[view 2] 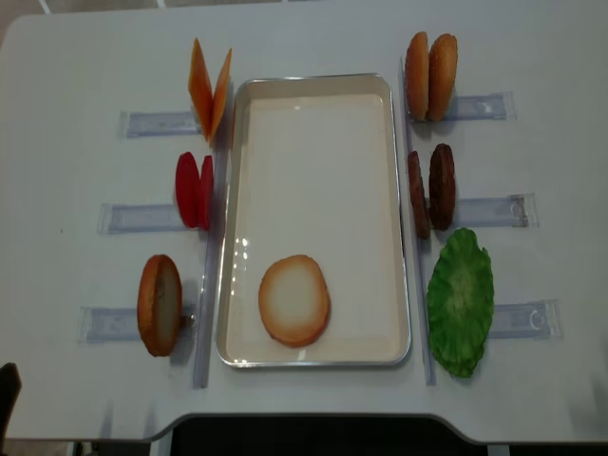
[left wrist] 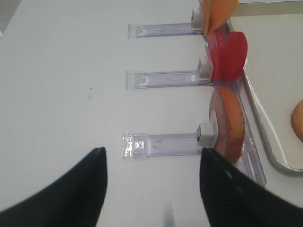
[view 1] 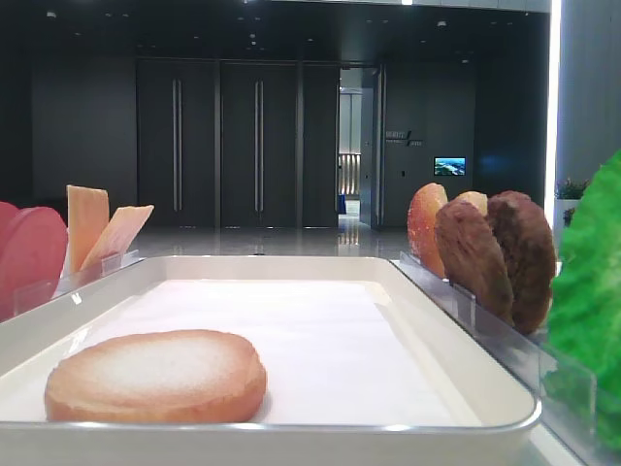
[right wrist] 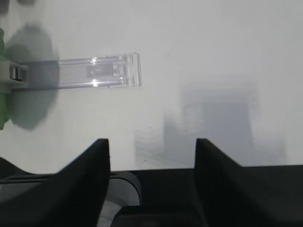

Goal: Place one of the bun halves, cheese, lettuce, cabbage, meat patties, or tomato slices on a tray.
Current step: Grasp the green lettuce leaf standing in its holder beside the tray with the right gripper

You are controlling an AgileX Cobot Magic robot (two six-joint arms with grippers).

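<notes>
Tray (view 2: pixel 313 95): bench centre; one bun half (view 2: pixel 294 300) flat near its front edge.
Racks: lettuce (view 2: pixel 460 300), patties (view 2: pixel 441 186) right; tomato (view 2: pixel 195 190), cheese (view 2: pixel 209 87) left.
Right gripper (right wrist: pixel 151 156): jaws apart, empty.
Left gripper (left wrist: pixel 151 165): jaws apart, empty.

lettuce (right wrist: pixel 2 80) cut by frame edge, tomato slices (view 1: pixel 29 250) cropped at left

Most of the tray (view 2: pixel 313 142) floor lies bare, with 1 bun half (view 2: pixel 294 300) near its front end. Upright food in racks (view 2: pixel 152 218) lines both long sides, blocking sideways entry; open table (view 2: pixel 532 380) lies beyond.
</notes>
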